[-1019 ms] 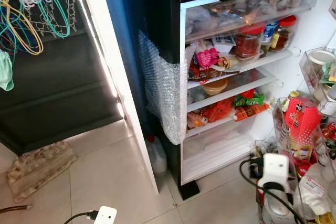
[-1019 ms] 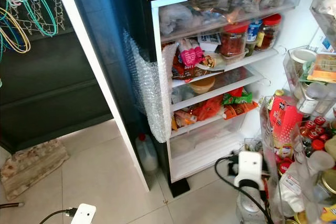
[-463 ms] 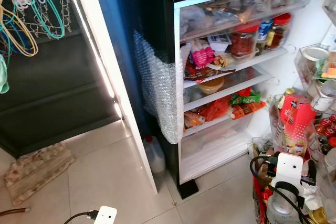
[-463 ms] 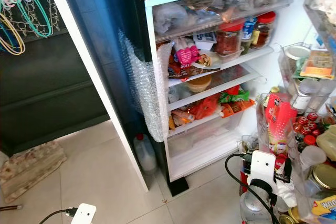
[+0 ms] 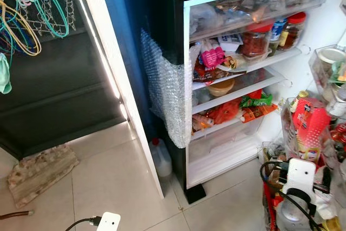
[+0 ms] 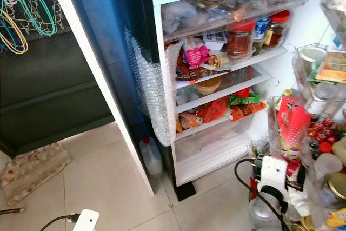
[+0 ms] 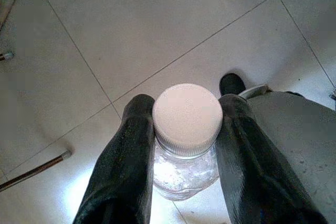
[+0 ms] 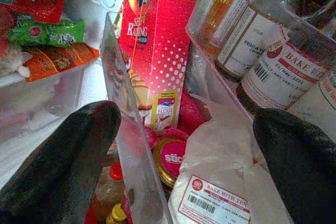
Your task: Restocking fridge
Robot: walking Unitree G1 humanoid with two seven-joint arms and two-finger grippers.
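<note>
Pale floor tiles lie under my left hand, which is clamped on a clear white-capped jar. Ahead stands the open fridge. My right hand, fingers spread, sits at the door bin near a red flour box.

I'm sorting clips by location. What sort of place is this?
Probably a home kitchen or utility corner: an open fridge with crowded shelves, clothes hangers on the wall, and a tiled floor.
</note>
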